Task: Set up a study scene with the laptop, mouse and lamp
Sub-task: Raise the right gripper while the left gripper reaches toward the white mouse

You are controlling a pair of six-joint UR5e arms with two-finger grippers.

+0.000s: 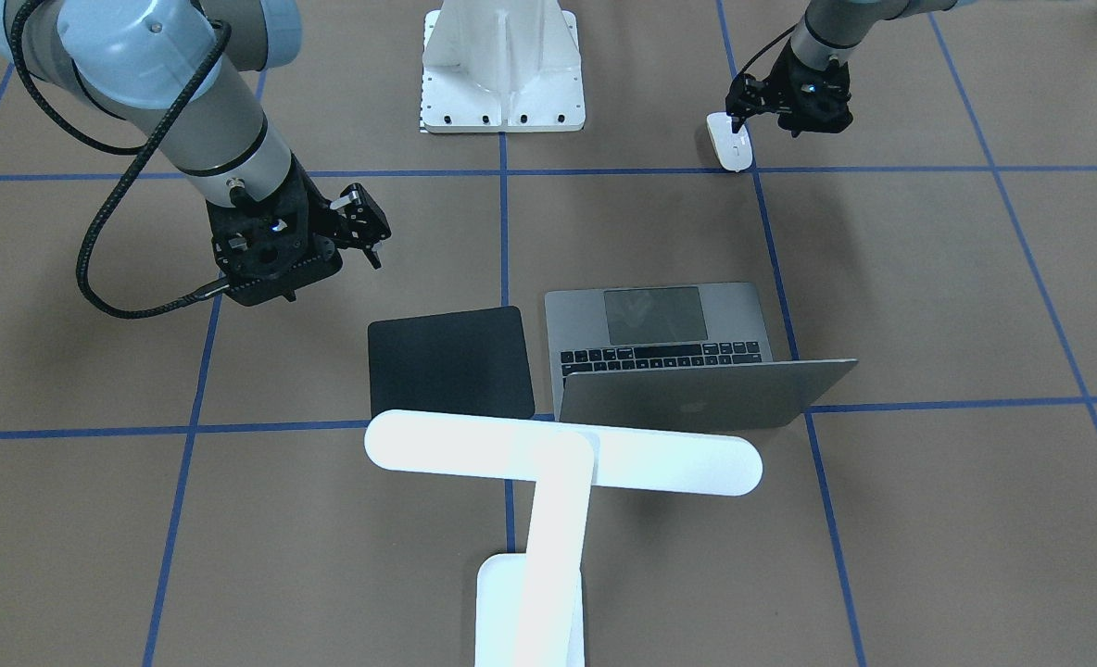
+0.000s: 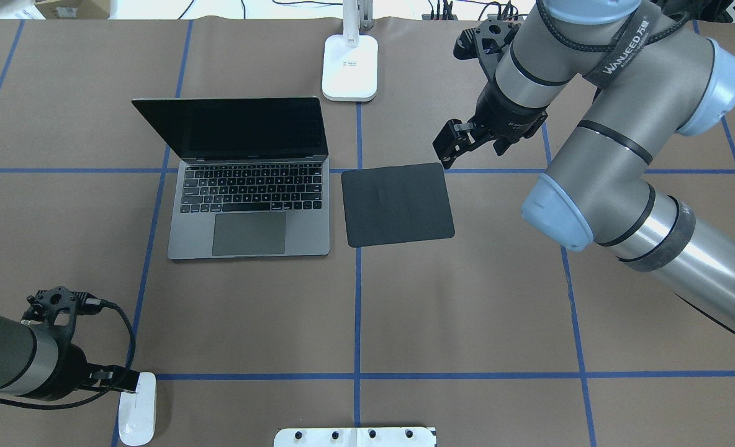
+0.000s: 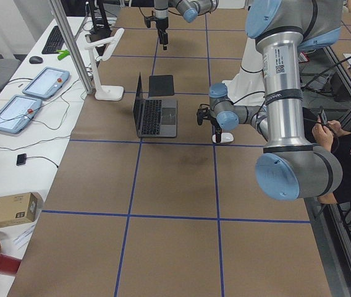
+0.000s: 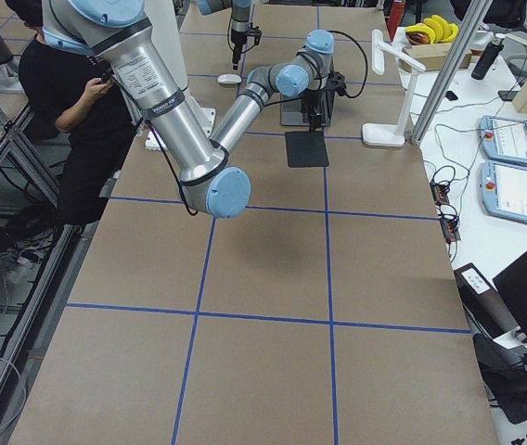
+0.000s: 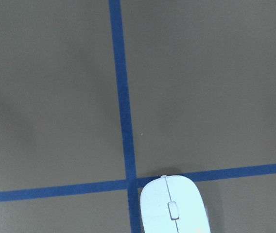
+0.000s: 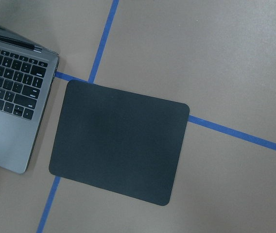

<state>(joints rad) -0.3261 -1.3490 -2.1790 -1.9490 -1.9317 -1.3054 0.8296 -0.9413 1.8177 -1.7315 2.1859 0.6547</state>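
Front view: the laptop [image 1: 669, 320] sits open, with its lid toward this camera. The lamp [image 1: 562, 454] stands just behind the lid. The mouse pad [image 1: 451, 361] lies just beside the laptop. The mouse [image 1: 730, 142] lies well past the laptop's trackpad end. The left claw [image 1: 738, 119] points down, its tip still above and to the side of the mouse. It is wide open. The right claw [image 1: 377, 236] hangs in the air past the pad, fingers apart, holding nothing.

Overhead view: the mouse is far from the laptop's front corner.

Left wrist view: the mouse's tip lies over a blue tape line [image 5: 55, 191].

Right wrist view: the pad lies next to the laptop's keys.
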